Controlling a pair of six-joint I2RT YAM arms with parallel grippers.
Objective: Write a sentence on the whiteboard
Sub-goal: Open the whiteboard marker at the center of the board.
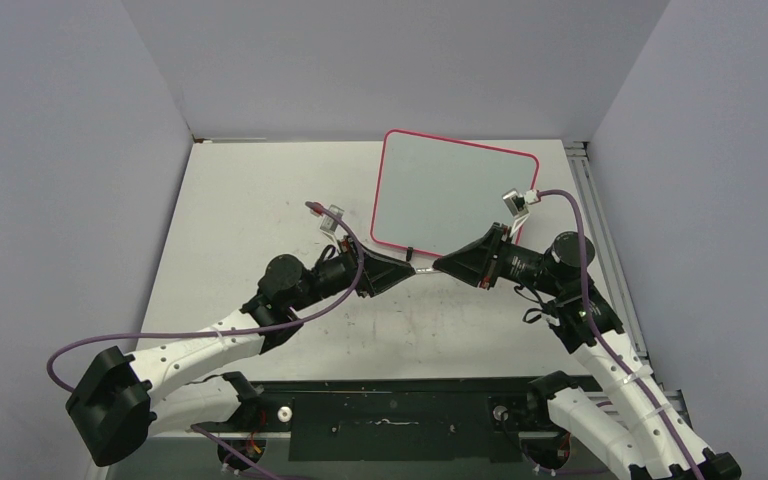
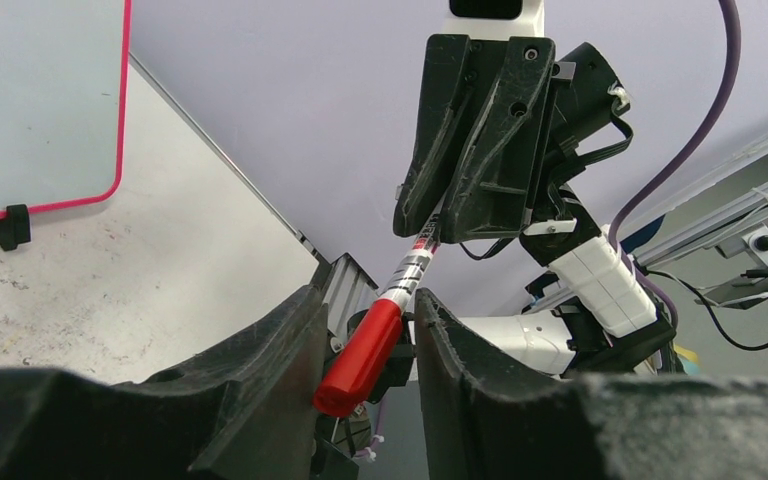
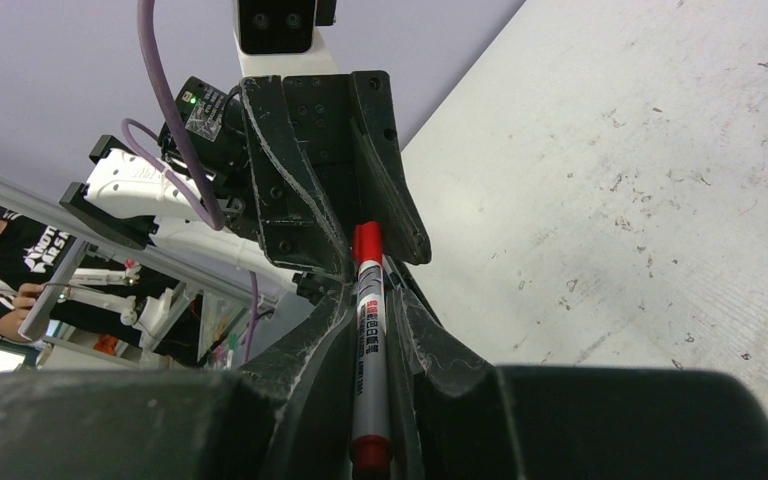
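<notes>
The white table [image 1: 240, 200] was scuffed and speckled with dark marks, and plain lavender-grey walls [image 1: 60, 150] closed it in on three sides. An aluminium rail [image 1: 600, 230] ran along its right edge. The whiteboard [image 1: 440, 190] lay flat toward the far right of the table, turned slightly askew. Its face was a plain pale grey inside the pink-red rim, and a small black clip foot [image 1: 409, 252] sat on its near edge.

Both arms reached inward and met tip to tip just in front of that near edge, with purple cables [image 1: 160, 335] looping along them. The right end effector [image 1: 442, 267] was clamped together on the barrel of a marker [image 3: 369, 340]. The left end effector [image 1: 407, 270] had its fingers close on either side of the marker's red cap [image 2: 360, 355]. I could not tell whether they were actually gripping it.
</notes>
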